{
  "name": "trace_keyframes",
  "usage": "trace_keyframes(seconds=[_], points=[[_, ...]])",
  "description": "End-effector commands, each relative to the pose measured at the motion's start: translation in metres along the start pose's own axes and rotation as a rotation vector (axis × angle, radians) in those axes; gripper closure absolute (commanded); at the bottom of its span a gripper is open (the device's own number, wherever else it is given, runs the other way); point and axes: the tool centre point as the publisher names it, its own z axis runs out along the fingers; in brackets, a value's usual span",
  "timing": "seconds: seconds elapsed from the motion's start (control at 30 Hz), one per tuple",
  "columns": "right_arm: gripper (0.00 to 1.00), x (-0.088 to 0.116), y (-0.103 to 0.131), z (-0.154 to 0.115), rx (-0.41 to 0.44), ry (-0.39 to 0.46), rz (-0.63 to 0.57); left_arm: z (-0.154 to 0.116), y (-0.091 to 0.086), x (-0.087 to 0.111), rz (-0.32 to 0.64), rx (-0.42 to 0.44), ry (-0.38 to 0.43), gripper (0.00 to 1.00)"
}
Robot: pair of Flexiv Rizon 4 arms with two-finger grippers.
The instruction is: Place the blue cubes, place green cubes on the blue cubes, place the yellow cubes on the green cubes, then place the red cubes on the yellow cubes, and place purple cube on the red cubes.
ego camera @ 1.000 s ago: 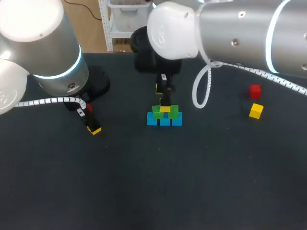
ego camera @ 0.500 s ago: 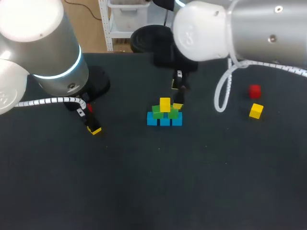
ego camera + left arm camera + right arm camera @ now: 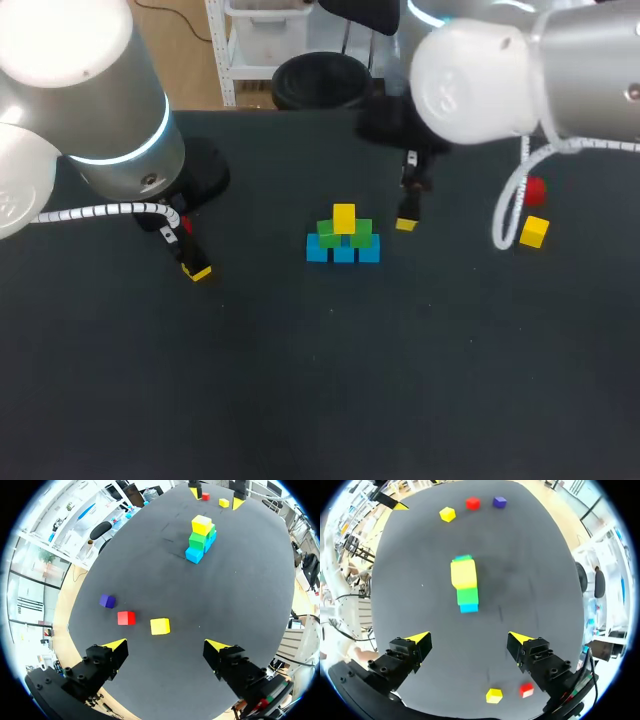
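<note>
Main obstacle: stack (image 3: pixel 344 236) mid-table, 3 layers, yellow on top. R gripper (image 3: pixel 469 638) hangs just beside it on its right, so that gap is tight. Further right, far red cube (image 3: pixel 536 188) & far yellow cube (image 3: pixel 534 231) sit close together. Left side: purple cube (image 3: pixel 107 601), near red cube (image 3: pixel 126 618), near yellow cube (image 3: pixel 160 626) cluster ahead of L gripper (image 3: pixel 166 645). Open table (image 3: pixel 330 380) btwn cluster & stack, and a wide lane along the front.
</note>
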Motion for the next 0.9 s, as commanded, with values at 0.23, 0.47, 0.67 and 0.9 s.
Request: trace_keyframes(seconds=[0.23, 0.47, 0.67, 0.9], points=[[0.0, 0.039, 0.002, 0.003, 0.081, -0.041, -0.028, 0.0, 0.002, 0.0, 0.002, 0.005, 0.0, 0.0], [0.0, 0.064, 0.001, -0.002, 0.106, -0.036, -0.076, 0.0, 0.002, 0.0, 0.002, 0.005, 0.0, 0.0], [0.0, 0.085, -0.003, 0.0, 0.103, -0.028, -0.078, 0.0, 0.002, 0.0, 0.002, 0.005, 0.0, 0.0], [0.0, 0.112, -0.011, 0.006, 0.101, 0.028, -0.001, 0.0, 0.002, 0.0, 0.002, 0.005, 0.0, 0.0]])
